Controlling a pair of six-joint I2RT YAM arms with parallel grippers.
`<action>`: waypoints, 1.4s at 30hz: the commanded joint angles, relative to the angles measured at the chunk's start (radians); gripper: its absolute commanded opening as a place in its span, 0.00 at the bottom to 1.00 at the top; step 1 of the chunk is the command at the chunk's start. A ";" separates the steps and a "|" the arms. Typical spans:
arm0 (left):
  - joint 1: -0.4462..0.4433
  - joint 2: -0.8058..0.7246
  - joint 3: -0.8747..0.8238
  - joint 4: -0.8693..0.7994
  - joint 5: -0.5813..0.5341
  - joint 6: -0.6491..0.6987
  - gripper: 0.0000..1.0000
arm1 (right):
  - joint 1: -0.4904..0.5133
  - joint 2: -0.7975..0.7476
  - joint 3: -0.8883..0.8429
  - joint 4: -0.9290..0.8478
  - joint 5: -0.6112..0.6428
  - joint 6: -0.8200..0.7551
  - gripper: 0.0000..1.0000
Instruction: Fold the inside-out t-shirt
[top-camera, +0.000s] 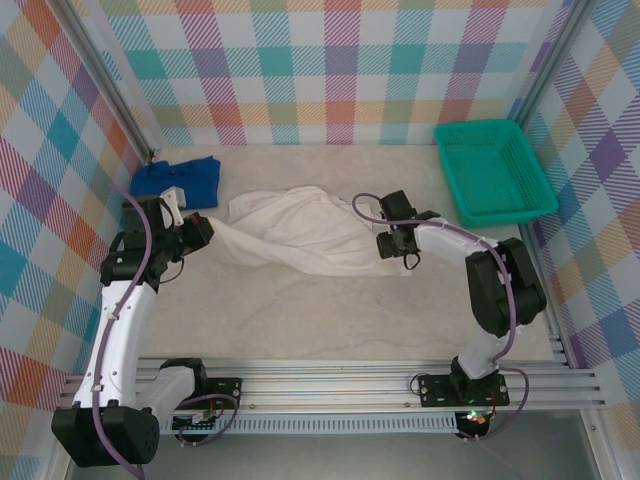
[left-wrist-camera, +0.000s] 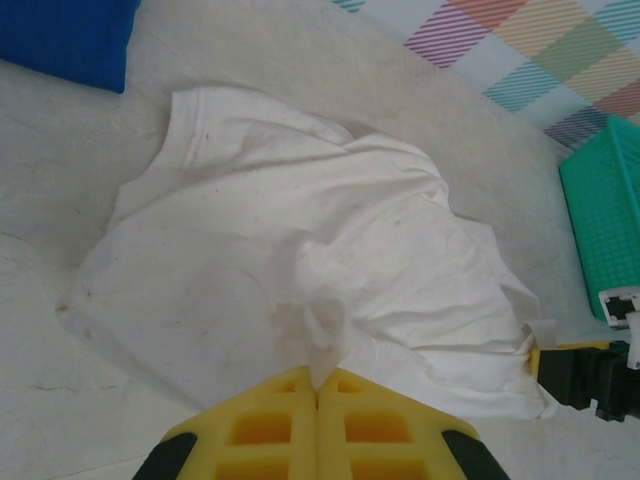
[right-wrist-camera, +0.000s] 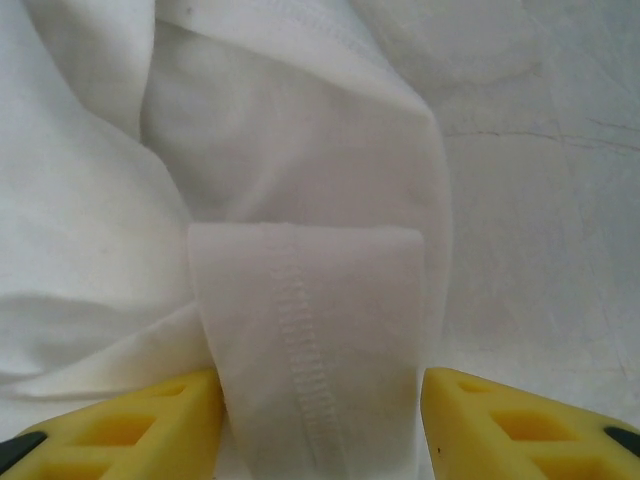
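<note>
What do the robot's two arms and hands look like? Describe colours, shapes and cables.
Both the left arm and the right arm have white links joined by bulky black joints, with a thin purple cable looping along each. The left hand and the right hand carry yellow fingers moulded with rectangular cut-out pockets, turning black towards the rear.
</note>
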 joint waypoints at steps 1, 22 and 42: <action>0.016 -0.017 0.007 0.020 0.006 0.008 0.00 | 0.001 0.026 0.043 -0.008 0.104 -0.023 0.49; 0.017 -0.031 0.060 -0.018 -0.115 -0.018 0.00 | -0.234 -0.249 0.001 -0.023 -0.365 0.032 0.00; 0.194 -0.038 0.209 -0.076 -0.175 -0.066 0.00 | -0.399 -0.423 -0.064 -0.029 -0.500 0.092 0.00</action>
